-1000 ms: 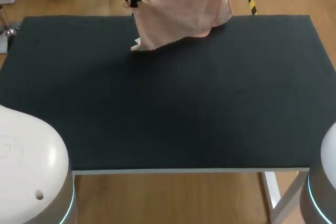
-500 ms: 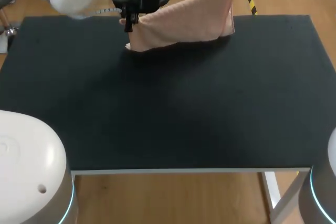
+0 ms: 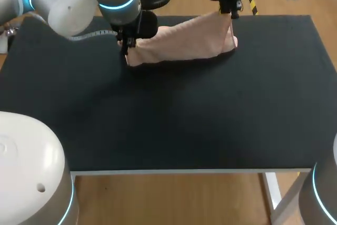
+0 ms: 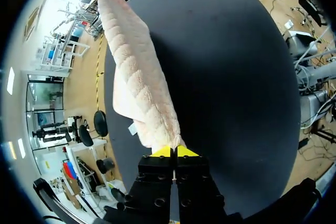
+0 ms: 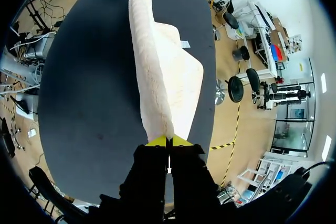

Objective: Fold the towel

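Both arms have come lower and nearer, hanging the towel (image 3: 184,40) with its bottom edge on the bench's (image 3: 184,125) far side — left tool (image 4: 173,152) and right tool (image 5: 168,141) each clamped on a top corner — folding seemingly barely begun.

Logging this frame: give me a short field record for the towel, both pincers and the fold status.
towel: pink, stretched between the two pincers, lower part resting on the table
table: black; the towel is near its far edge
left pincer: shut on one towel corner
right pincer: shut on the other held corner, raised higher
fold status: towel not yet laid flat
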You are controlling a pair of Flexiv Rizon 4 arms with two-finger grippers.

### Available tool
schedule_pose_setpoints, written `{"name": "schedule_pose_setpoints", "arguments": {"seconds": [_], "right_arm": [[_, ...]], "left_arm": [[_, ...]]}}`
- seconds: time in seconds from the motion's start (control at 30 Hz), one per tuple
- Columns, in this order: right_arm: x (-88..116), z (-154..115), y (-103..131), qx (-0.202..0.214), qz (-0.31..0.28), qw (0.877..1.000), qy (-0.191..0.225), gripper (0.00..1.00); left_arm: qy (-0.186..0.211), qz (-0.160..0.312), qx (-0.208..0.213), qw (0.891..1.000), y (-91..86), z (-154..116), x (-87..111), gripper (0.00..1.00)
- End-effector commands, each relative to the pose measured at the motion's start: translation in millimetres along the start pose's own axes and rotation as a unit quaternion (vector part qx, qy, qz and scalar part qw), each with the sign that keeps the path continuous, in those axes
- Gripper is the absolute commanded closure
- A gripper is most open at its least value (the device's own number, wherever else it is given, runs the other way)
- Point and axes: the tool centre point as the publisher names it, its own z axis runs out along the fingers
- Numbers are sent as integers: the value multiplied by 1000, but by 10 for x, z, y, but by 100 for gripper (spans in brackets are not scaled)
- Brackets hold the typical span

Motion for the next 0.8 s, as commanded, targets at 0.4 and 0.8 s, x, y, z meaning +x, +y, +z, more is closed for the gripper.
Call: {"name": "schedule_pose_setpoints", "arguments": {"seconds": [0.4, 0.8], "right_arm": [[525, 248, 86, -21, 19, 999, 30, 100], [713, 346, 80, -33, 44, 998, 44, 100]], "left_arm": [[40, 25, 8, 999, -5, 164, 471, 100], [63, 13, 2, 998, 92, 299, 605, 100]]}}
